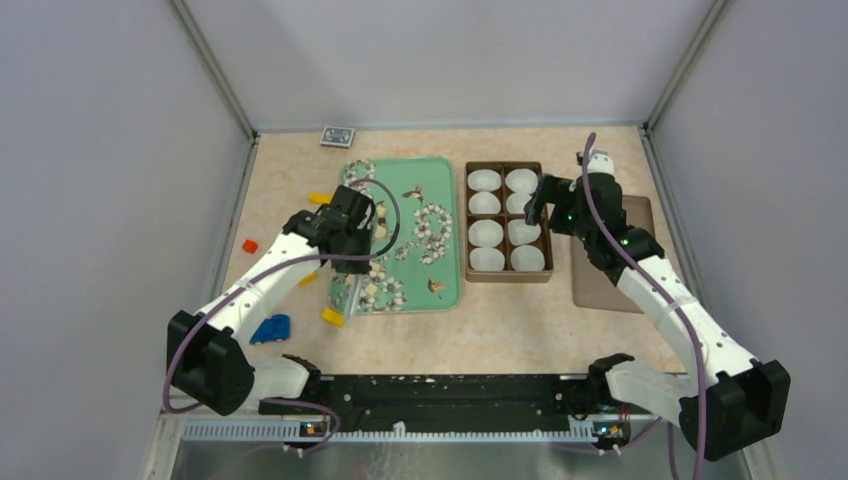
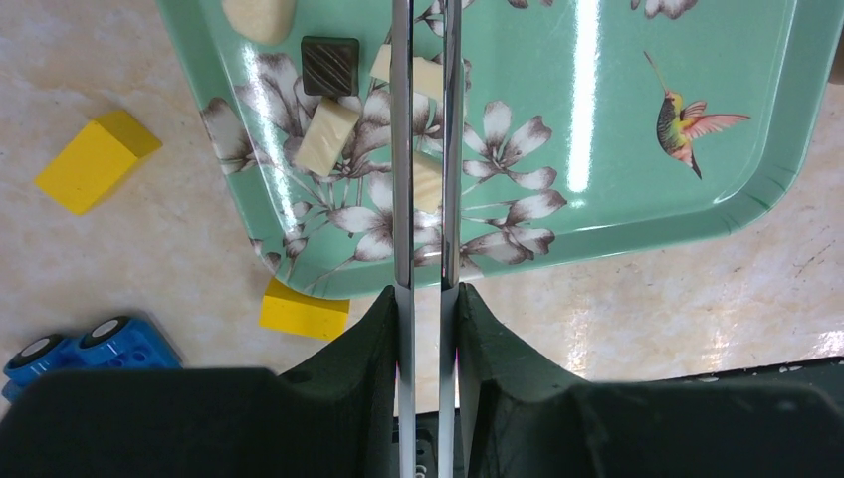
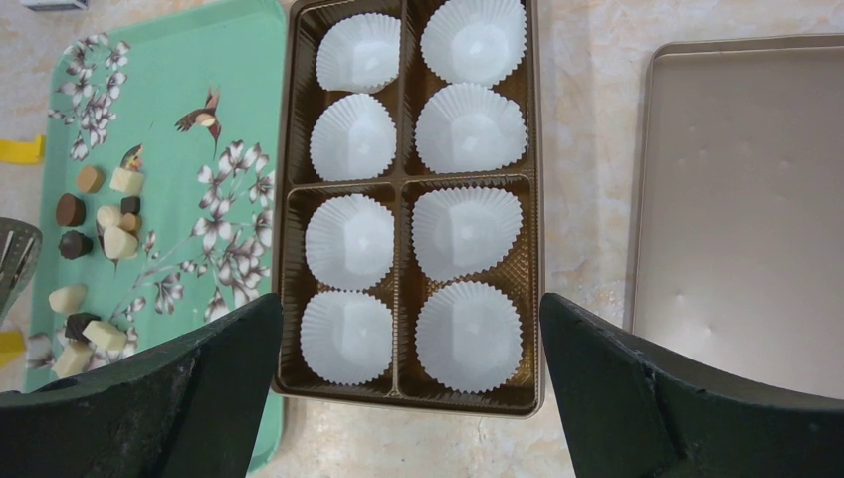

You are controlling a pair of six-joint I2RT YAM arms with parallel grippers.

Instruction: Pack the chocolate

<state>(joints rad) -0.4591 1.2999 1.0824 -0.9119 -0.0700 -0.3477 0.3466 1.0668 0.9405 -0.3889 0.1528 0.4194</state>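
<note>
Chocolate (image 3: 119,242) on one green flowered tray (image 1: 440,180), beside one brown box (image 3: 408,184).

A beige marbled table (image 1: 520,320) stands between plain grey walls (image 1: 100,150). Roughly a dozen dark, tan and cream pieces lie on the tray's left part. The box holds eight white paper cups (image 3: 348,242), with one grey-brown lid (image 3: 741,199) to its right. Three yellow blocks (image 1: 331,317), one red block (image 1: 250,244), one blue toy car (image 1: 270,328) and one patterned card (image 1: 335,135), its print too small to read, lie around. The left gripper (image 2: 426,20) has its blades nearly together over the tray, while the right gripper (image 3: 410,309) is spread wide above the box.
</note>
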